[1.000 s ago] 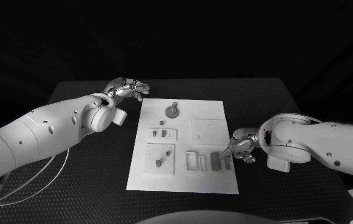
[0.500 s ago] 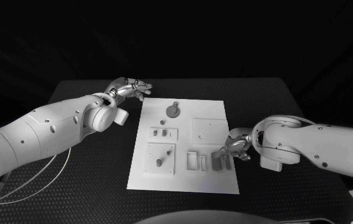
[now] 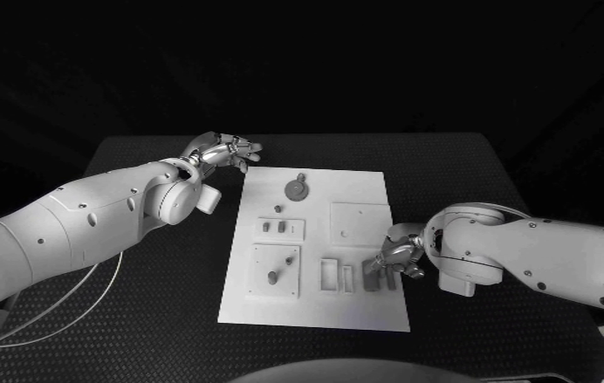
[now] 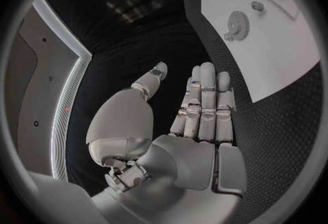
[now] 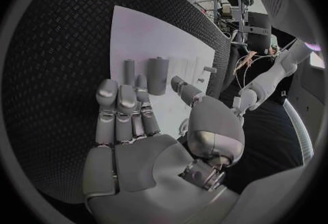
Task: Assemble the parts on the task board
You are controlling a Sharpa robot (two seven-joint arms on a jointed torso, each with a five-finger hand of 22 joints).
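My right hand (image 3: 401,258) hovers empty, fingers extended, over the task board's (image 3: 359,182) right edge beside two grey parts (image 3: 369,276) lying flat; coming in crooked, I judge, could shift them.

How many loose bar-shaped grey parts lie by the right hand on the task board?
2: a wider grey bar and a thinner grey bar, side by side on the task board just past the right hand. Its fingers may hide others.

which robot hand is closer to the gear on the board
Left. The left robot hand hovers off the board's far left corner, a short way from the gear. The right robot hand is at the near right edge, farther off.
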